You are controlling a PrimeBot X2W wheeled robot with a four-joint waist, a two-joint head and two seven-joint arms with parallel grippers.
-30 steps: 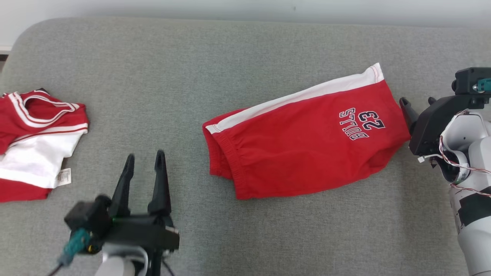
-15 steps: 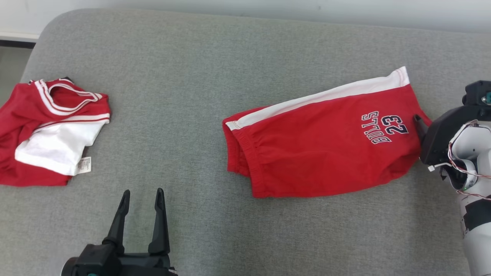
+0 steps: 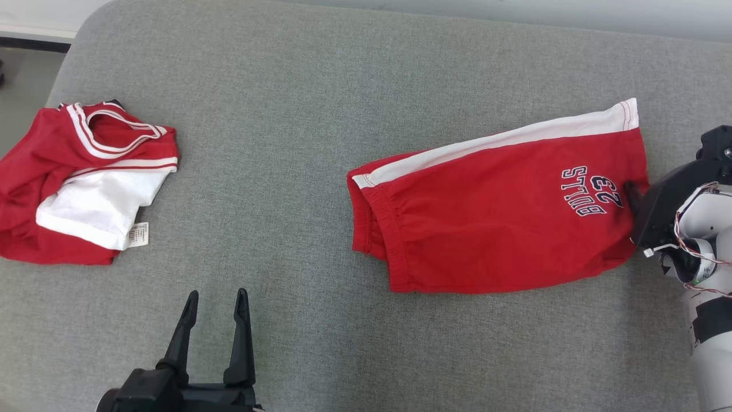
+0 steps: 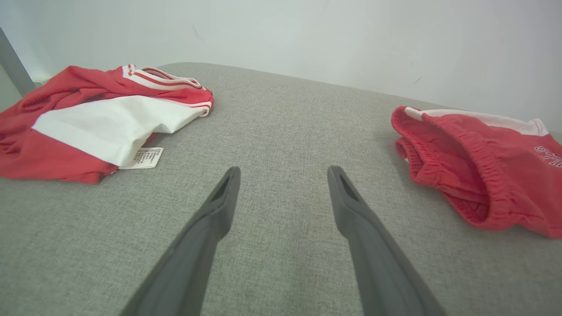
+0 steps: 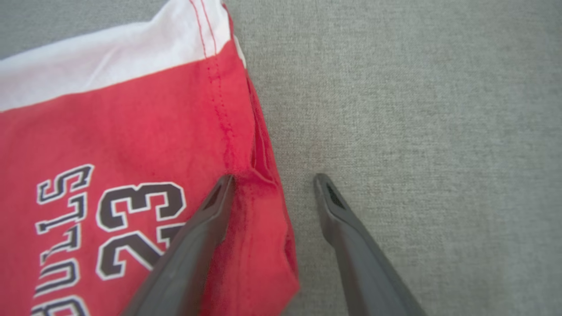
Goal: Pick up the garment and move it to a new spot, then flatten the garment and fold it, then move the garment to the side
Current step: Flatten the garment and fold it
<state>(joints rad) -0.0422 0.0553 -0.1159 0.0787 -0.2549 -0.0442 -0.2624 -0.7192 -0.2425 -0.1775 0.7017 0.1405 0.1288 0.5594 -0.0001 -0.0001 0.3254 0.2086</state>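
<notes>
- Shorts (image 3: 497, 212) lie flat on the cushion (image 3: 286, 114), right of centre.
- Right gripper (image 5: 273, 177): fingers apart, straddling the hem, nothing clamped.
- Left gripper (image 3: 216, 294): apart, off the cloth.
- Step: likely grasping to move. Next: pinch hem, lift.

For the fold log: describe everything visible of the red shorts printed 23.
The red shorts look like soft knit, with a white side stripe, a gathered elastic waistband at the robot's left end and a BULLS 23 print near the hem at the right. They lie flat, slightly slanted, on the grey cushion. The open right gripper straddles the hem: one finger over the cloth, the other over the cushion.
</notes>
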